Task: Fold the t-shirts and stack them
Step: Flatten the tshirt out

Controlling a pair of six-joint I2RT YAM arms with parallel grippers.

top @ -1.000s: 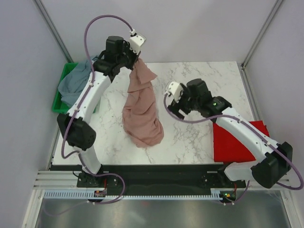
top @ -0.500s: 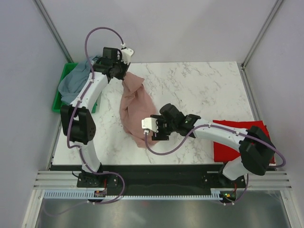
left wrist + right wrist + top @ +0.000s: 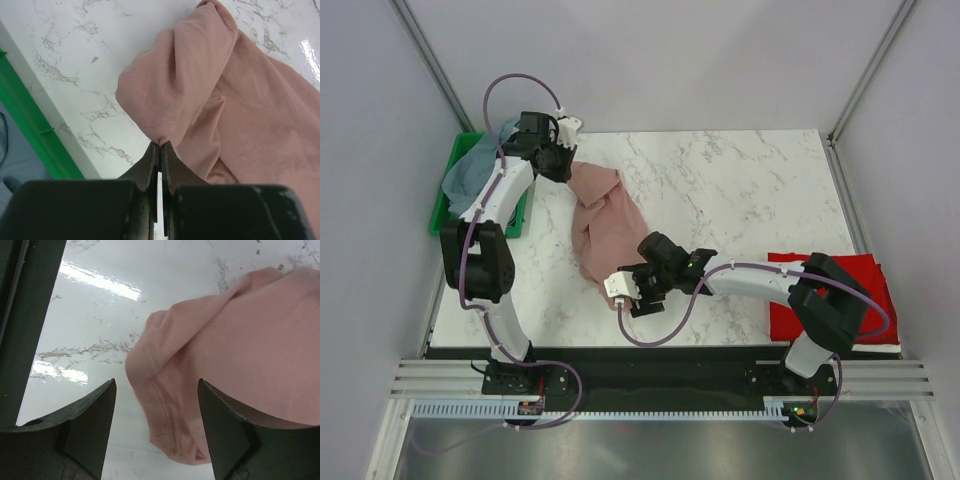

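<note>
The dusty-pink t-shirt (image 3: 603, 225) lies crumpled on the marble table, stretched from back left toward the front. My left gripper (image 3: 563, 160) is shut on its far corner; in the left wrist view the fingertips (image 3: 160, 146) pinch a fold of the pink t-shirt (image 3: 225, 100). Over the shirt's near end hovers my right gripper (image 3: 632, 290), open. In the right wrist view the right gripper (image 3: 156, 382) has the hemmed edge of the pink t-shirt (image 3: 200, 370) between its spread fingers, untouched. A red t-shirt (image 3: 840, 300) lies flat at the right. A grey-blue t-shirt (image 3: 470, 175) fills the bin.
The green plastic bin (image 3: 442, 205) stands at the table's left edge, close behind my left arm; its rim (image 3: 30, 130) shows in the left wrist view. The booth's grey walls enclose the table on three sides.
The left gripper has come down and back to the left, and the hanging pink shirt now lies on the table. The right gripper swept left to the shirt's near end, its jaws narrowing a little.
</note>
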